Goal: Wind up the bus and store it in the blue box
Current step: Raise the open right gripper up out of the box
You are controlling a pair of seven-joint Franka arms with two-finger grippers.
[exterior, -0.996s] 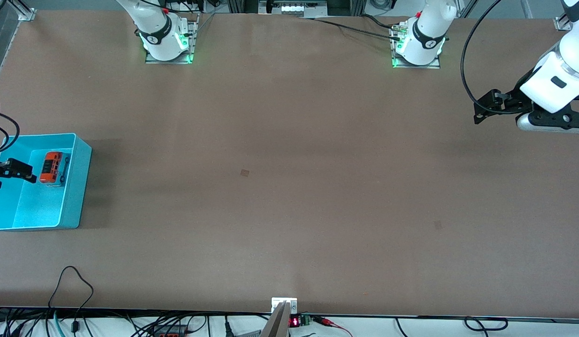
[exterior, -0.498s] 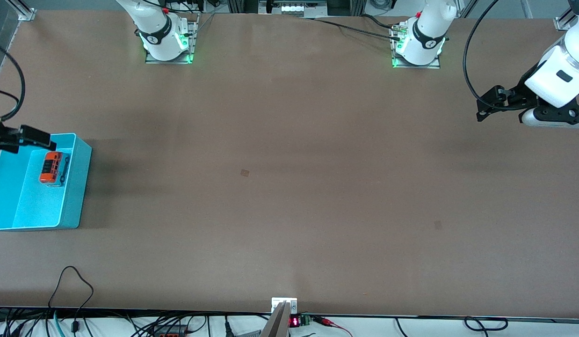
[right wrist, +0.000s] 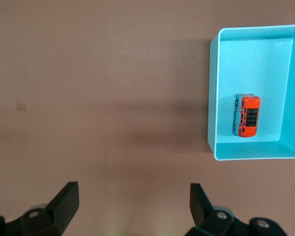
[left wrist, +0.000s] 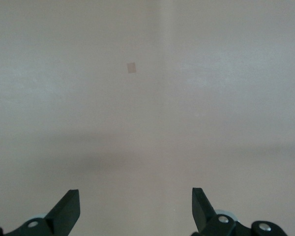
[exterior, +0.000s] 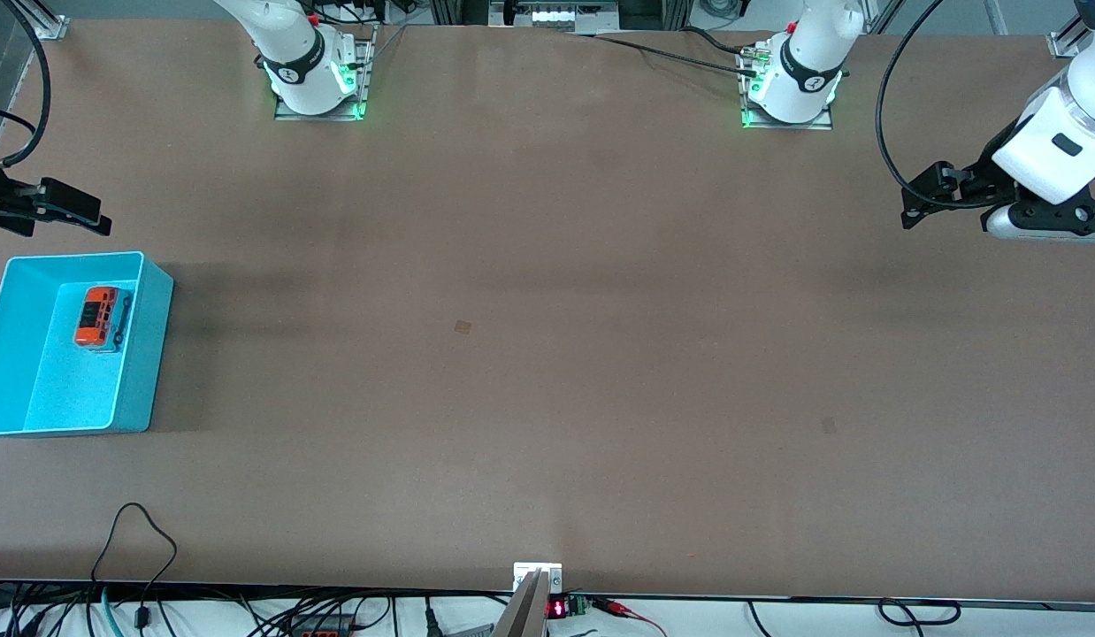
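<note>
The bus (exterior: 101, 317) lies inside the blue box (exterior: 149, 354) at the desk edge on the right arm's end, close to the box wall farthest from the front camera, so storing looks done. The right gripper (exterior: 88, 212) hangs over bare desk beside the box, jaws wide and empty, apparently clear of it. The left gripper (exterior: 919, 199), also spread wide and empty, waits over the desk's left-arm edge. Whether the bus was wound cannot be told.

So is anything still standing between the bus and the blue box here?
Nothing visible does: the bus already lies inside the blue box. The right gripper is open over bare table beside the box; the left gripper waits open at the other end.
</note>
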